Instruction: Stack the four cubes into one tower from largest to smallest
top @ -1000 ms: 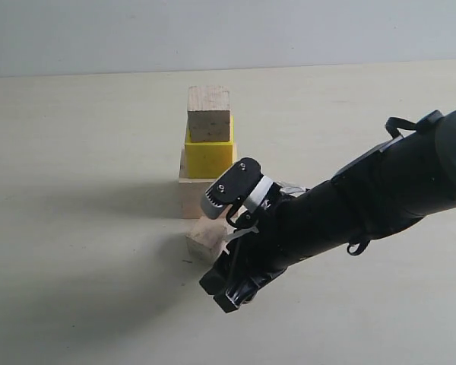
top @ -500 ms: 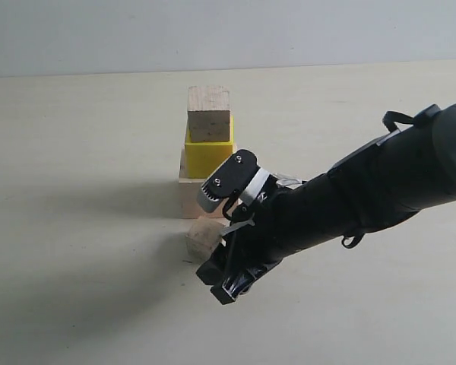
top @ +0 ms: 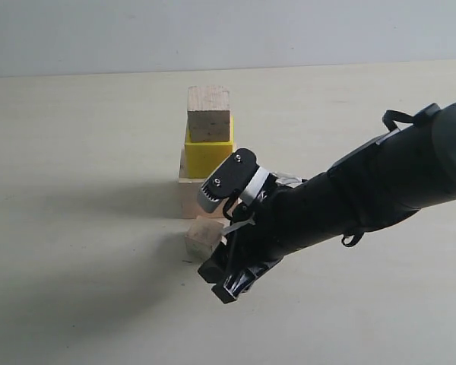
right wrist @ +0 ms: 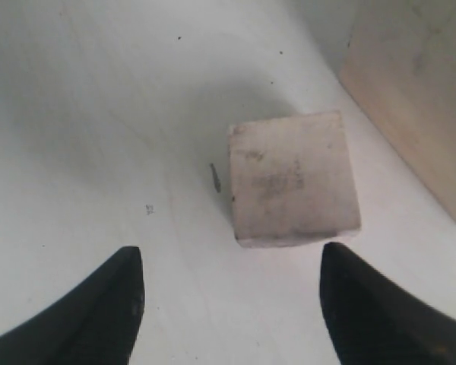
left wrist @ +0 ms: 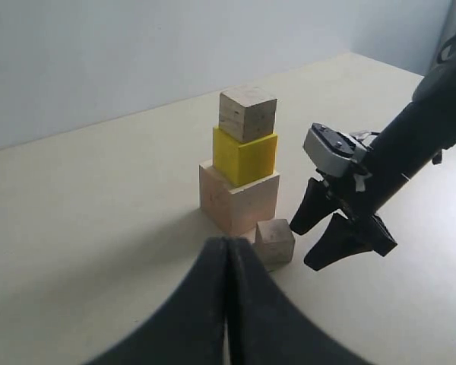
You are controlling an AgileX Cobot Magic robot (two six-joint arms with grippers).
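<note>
Now | right hand (top: 229,275), fingers apart, has edged left toward the last cube (top: 203,237), lower centre of frame on the desk (top: 76,266) beside the three-cube tower (top: 209,144) | we expect the grasp next.

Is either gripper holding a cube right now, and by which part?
Nothing is held. The right gripper is open near the smallest cube, not touching it; the left gripper is shut, empty.

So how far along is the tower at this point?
Three levels look done: large pale cube, yellow cube and small wooden cube are stacked. In hand: the right gripper is open beside the smallest cube, which sits ungripped on the table. Left: grasp it and place it on top.
</note>
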